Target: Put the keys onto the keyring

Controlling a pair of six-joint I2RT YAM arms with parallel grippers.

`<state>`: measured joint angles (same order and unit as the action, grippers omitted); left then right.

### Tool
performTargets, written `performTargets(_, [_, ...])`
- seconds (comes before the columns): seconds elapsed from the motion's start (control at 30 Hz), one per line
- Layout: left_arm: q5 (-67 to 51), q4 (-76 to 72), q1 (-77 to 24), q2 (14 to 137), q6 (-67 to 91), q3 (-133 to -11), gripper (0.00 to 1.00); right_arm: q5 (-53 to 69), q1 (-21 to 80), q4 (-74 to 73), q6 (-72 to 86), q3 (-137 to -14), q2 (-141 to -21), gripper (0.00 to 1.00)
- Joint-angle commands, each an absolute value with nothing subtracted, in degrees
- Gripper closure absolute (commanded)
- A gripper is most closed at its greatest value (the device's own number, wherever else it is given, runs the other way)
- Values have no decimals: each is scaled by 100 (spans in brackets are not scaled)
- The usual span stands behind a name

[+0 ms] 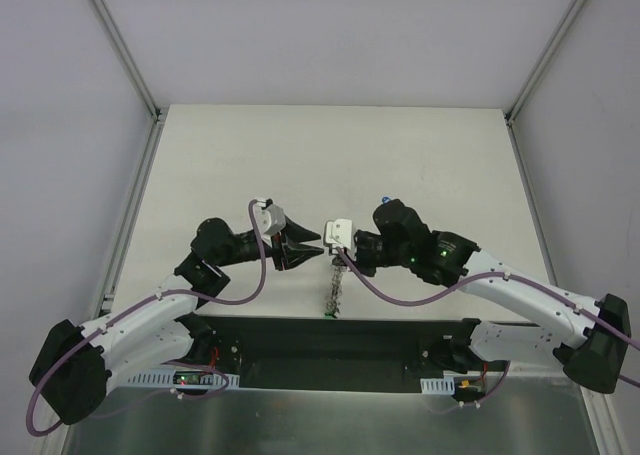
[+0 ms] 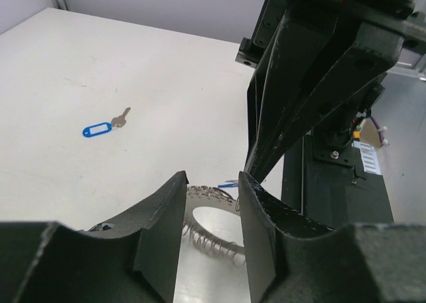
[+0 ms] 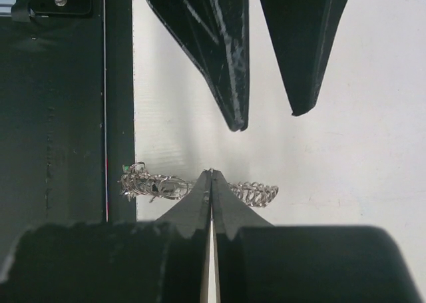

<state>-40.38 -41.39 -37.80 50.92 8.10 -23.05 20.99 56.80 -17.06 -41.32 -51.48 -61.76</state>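
The right gripper is pinched tight on the keyring at the near edge of the table; the left gripper stands parted just beside the ring; a blue-tagged key lies well apart, its tag too small to read.

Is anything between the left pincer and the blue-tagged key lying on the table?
Nothing visible on the white table: in the left wrist view bare surface runs from the left pincer to the silver key with the blue plastic tag. The right pincer, shut on the jagged silvery metal ring, stands right of that line.
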Motion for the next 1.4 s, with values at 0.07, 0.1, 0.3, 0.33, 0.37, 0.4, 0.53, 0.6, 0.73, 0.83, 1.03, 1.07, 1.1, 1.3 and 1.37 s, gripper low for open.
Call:
performTargets(0.07, [-4683, -2990, -3648, 5220, 53, -2942, 63, 2267, 5713, -1960, -4421, -5704, -6293, 99])
performTargets(0.1, [-4824, -2692, -3604, 5290, -147, -3023, 63, 2285, 5713, -1977, -4421, -5713, -6302, 99])
performTargets(0.3, [-5808, -2479, -3533, 5826, -719, -3322, 62, 2311, 5704, -2109, -4439, -5783, -6319, 99])
performTargets(0.33, [-5914, -2418, -3533, 5966, -773, -3366, 62, 2312, 5713, -2127, -4438, -5783, -6319, 99])
performTargets(0.37, [-6011, -2408, -3533, 6046, -834, -3436, 64, 2320, 5704, -2118, -4438, -5792, -6319, 99])
performTargets(0.4, [-6194, -2391, -3533, 6116, -913, -3454, 66, 2320, 5704, -2118, -4430, -5792, -6319, 99])
performTargets(0.53, [-6415, -2382, -3551, 6503, -1055, -3542, 71, 2329, 5704, -2109, -4430, -5783, -6284, 99])
performTargets(0.6, [-6468, -2391, -3586, 6626, -1055, -3638, 71, 2347, 5713, -2118, -4421, -5783, -6302, 99])
performTargets(0.73, [-6609, -2391, -3682, 6977, -1072, -3779, 72, 2364, 5704, -2109, -4412, -5792, -6319, 99])
performTargets(0.83, [-6723, -2391, -3735, 7206, -1055, -3876, 74, 2364, 5713, -2118, -4412, -5783, -6319, 99])
performTargets(1.03, [-6873, -2391, -3788, 7409, -976, -3937, 76, 2373, 5713, -2092, -4395, -5783, -6319, 99])
performTargets(1.07, [-6882, -2391, -3788, 7418, -967, -3929, 76, 2382, 5704, -2092, -4395, -5783, -6319, 99])
performTargets(1.1, [-6891, -2391, -3797, 7444, -967, -3920, 76, 2382, 5704, -2092, -4403, -5775, -6319, 99])
performTargets(1.3, [-6943, -2391, -3850, 7620, -905, -3973, 78, 2364, 5695, -2092, -4386, -5766, -6311, 99])
performTargets(1.37, [-6935, -2391, -3867, 7638, -888, -3999, 79, 2364, 5704, -2083, -4386, -5766, -6302, 99])
